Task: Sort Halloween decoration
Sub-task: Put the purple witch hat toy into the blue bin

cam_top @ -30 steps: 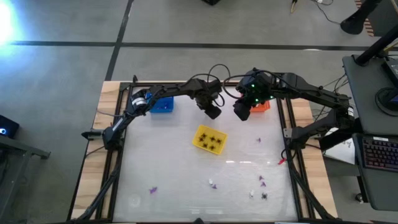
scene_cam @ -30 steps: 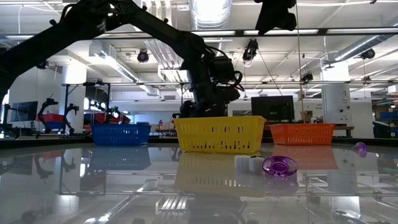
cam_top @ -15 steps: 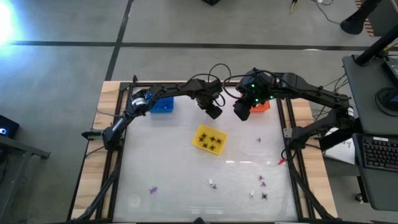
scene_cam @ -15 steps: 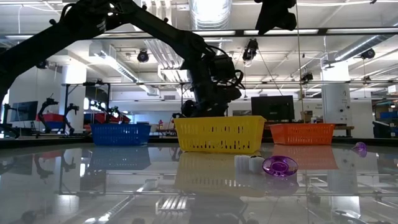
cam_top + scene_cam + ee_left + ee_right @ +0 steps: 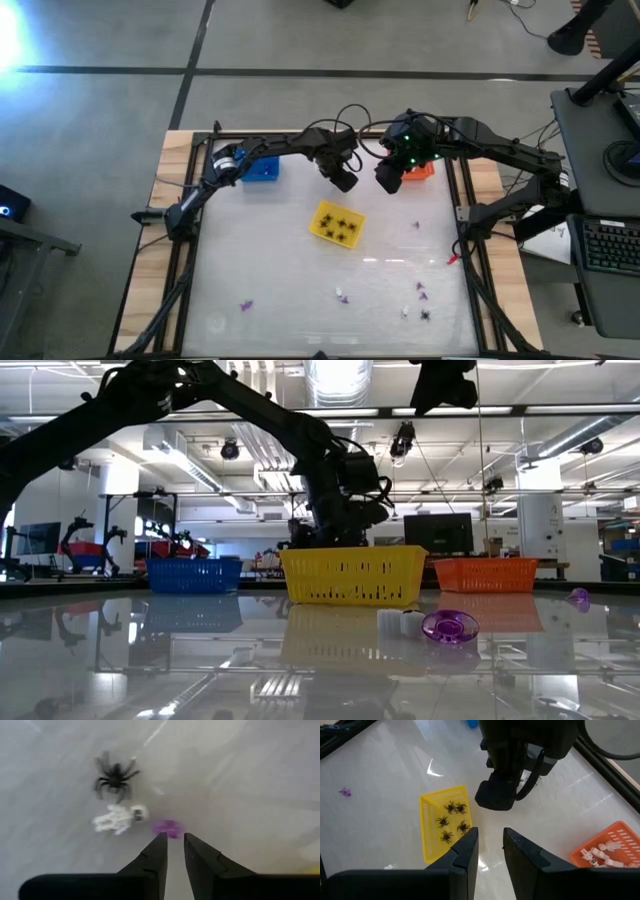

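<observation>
My left gripper [image 5: 174, 837] points down at the table just behind the yellow basket [image 5: 337, 224]. Its fingers stand a narrow gap apart. A purple bit [image 5: 168, 827] lies on the table right at the fingertips. Whether they touch it, I cannot tell. Beside it lie a white skeleton piece [image 5: 120, 818] and a black spider [image 5: 115, 775]. The yellow basket [image 5: 445, 822] holds several black spiders. My right gripper [image 5: 490, 837] hangs high above the table near the orange basket [image 5: 418, 170], open, with nothing between its fingers.
A blue basket [image 5: 262, 168] stands at the far left. The orange basket [image 5: 612, 847] holds white pieces. Loose bits lie toward the near edge: a purple one [image 5: 246, 305], a white one [image 5: 341, 295] and a small cluster [image 5: 422, 300]. Another purple bit [image 5: 450, 626] lies close to the low camera.
</observation>
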`<state>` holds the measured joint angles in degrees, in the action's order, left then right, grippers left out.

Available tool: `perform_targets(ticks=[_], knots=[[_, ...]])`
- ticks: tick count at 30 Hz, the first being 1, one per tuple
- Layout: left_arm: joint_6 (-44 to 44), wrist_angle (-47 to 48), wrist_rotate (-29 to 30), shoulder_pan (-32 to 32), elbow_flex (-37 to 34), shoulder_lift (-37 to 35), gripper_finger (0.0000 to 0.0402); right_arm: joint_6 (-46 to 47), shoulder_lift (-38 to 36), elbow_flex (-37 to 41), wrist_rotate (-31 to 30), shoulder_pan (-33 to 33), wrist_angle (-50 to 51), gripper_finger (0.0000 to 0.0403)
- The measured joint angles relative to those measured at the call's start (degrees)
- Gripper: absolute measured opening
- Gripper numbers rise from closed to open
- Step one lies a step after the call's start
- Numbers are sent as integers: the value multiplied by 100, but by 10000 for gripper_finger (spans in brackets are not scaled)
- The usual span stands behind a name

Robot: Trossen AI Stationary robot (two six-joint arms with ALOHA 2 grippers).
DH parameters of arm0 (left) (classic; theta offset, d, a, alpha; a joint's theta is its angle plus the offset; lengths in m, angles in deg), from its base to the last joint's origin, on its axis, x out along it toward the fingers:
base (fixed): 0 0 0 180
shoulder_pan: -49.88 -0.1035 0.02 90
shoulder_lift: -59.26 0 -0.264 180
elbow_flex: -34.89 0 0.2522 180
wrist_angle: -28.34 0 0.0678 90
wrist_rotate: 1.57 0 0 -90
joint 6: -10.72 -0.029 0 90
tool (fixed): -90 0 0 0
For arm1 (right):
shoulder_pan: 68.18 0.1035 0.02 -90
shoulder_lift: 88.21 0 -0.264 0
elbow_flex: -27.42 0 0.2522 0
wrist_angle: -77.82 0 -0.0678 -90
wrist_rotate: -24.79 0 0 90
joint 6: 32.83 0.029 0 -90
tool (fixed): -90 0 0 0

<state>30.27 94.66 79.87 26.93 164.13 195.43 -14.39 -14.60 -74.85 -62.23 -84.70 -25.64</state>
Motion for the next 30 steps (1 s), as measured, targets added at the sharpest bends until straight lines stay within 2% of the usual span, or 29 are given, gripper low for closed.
perform_targets(ticks=[14,19,30], knots=[[-121,5,182,4,-13,46,36,0,-2,0,19,0,15,82],[-150,8,181,4,-13,44,5,-11,-2,0,18,0,17,82],[-281,82,58,3,-13,26,1,-42,-2,0,18,0,20,82]])
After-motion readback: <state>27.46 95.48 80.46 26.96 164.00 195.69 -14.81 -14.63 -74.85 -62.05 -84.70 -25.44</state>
